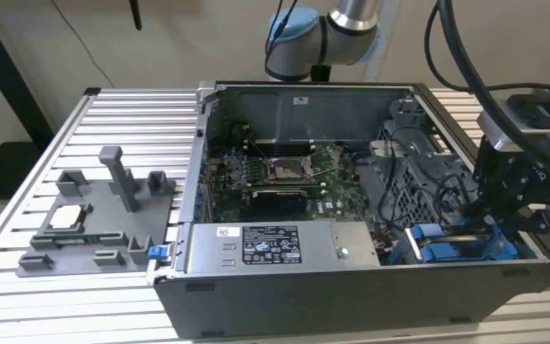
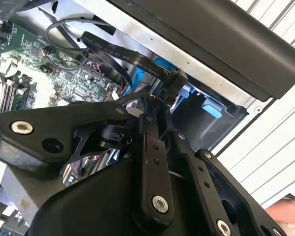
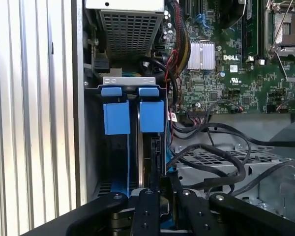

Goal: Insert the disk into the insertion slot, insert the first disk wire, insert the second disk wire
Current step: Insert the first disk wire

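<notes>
Apparently the gripper (image 3: pixel 160 191) hangs right over the insertion slot (image 3: pixel 129 80); I cannot tell whether it is clamped or loose; a black wire plug (image 2: pixel 176 78) sits just beyond it, beside the slot; the disk (image 3: pixel 155 152) looks seated inside the slot, so I judge the wiring unfinished; beyond the slot lies the motherboard (image 3: pixel 221 73).

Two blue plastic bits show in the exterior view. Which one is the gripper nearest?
The blue rails of the insertion slot, inside the case at the exterior view's right, just below the gripper. The small blue clip sits outside the case.
</notes>
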`<state>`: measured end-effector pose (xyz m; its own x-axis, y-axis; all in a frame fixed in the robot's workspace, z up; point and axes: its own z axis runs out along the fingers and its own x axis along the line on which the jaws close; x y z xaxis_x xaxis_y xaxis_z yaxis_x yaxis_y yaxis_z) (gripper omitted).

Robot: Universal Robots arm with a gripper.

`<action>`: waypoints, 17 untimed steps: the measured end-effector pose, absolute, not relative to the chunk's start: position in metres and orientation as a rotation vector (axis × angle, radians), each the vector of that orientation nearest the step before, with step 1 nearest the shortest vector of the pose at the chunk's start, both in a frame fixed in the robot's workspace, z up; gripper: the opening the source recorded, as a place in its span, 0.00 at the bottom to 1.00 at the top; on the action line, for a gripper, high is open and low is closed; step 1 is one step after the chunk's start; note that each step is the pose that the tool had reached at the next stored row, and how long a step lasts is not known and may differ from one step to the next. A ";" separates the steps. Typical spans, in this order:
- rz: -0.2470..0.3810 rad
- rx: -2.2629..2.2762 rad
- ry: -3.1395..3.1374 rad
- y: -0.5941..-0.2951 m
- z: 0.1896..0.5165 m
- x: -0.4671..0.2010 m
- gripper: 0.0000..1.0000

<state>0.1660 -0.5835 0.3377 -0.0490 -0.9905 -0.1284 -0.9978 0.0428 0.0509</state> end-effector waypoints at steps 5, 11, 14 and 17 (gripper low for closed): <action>0.194 -2.115 2.235 -0.583 0.336 0.166 0.00; 0.192 -2.103 2.247 -0.583 0.331 0.165 0.00; 0.194 -2.100 2.248 -0.583 0.328 0.165 1.00; 0.197 -2.097 2.247 -0.583 0.330 0.164 1.00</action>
<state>0.1642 -0.5826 0.3298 -0.0719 -0.9887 -0.1318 -0.9965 0.0656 0.0515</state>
